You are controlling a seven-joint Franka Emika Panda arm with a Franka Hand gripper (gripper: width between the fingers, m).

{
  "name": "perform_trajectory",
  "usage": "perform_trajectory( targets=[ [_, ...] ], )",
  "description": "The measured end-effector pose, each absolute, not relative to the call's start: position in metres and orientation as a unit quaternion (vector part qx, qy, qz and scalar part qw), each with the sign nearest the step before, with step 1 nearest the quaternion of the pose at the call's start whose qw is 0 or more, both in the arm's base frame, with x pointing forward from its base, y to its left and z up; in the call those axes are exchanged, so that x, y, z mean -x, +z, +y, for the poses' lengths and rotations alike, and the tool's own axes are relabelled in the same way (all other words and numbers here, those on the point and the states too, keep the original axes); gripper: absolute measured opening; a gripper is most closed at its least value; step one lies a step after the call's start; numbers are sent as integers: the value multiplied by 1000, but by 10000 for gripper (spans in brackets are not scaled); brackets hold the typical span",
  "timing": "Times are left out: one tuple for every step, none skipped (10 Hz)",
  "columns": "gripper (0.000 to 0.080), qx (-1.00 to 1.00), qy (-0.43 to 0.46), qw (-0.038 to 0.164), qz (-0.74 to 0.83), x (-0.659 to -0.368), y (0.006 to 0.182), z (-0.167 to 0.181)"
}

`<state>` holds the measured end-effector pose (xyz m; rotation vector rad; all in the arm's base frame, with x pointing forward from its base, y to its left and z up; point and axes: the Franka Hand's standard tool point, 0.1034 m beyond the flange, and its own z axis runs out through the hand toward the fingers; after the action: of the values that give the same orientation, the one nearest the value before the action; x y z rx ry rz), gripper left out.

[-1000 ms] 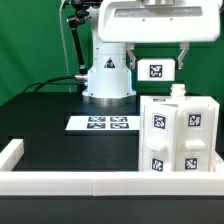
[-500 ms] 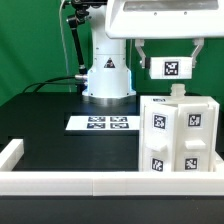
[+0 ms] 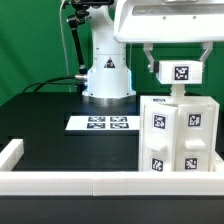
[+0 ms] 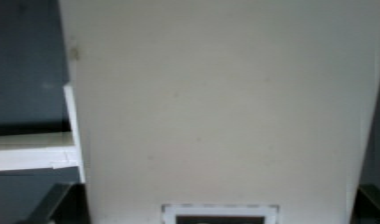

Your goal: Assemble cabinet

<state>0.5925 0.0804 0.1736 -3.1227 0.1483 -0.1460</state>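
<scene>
Obs.: fingers (image 3: 151, 63) clenched on small tagged panel (image 3: 182, 72), held just above cabinet body (image 3: 180, 135) standing on bench (image 3: 45, 110).

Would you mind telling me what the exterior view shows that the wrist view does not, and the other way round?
Only the exterior view: the arm's base, the marker board, the tagged front of the cabinet body below the gripper, and the green backdrop. Only the wrist view: the held panel up close, its broad white face filling most of the picture, with an unidentifiable white strip beside it. Both: the held panel and the black table.
</scene>
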Motion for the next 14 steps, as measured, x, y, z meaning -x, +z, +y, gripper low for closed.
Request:
perform_trajectory(
  targets=[
    [560, 998, -45, 5, 47, -592, 171, 80],
    [560, 998, -48, 6, 46, -593, 170, 81],
    [560, 998, -51, 7, 45, -594, 169, 82],
    [560, 998, -49, 6, 44, -593, 166, 82],
    [560, 998, -47, 5, 42, -593, 164, 82],
    [560, 998, -46, 5, 38, -593, 162, 81],
    [560, 998, -44, 4, 34, -592, 158, 81],
    [560, 998, -46, 4, 32, -594, 158, 81],
    [560, 998, -52, 5, 32, -595, 158, 81],
    [560, 998, -61, 7, 32, -597, 158, 81],
    [560, 997, -65, 7, 31, -598, 158, 82],
    [560, 997, -65, 7, 32, -598, 159, 83],
    [560, 997, -65, 7, 31, -598, 159, 82],
    [560, 997, -65, 7, 31, -598, 159, 82]
  ],
)
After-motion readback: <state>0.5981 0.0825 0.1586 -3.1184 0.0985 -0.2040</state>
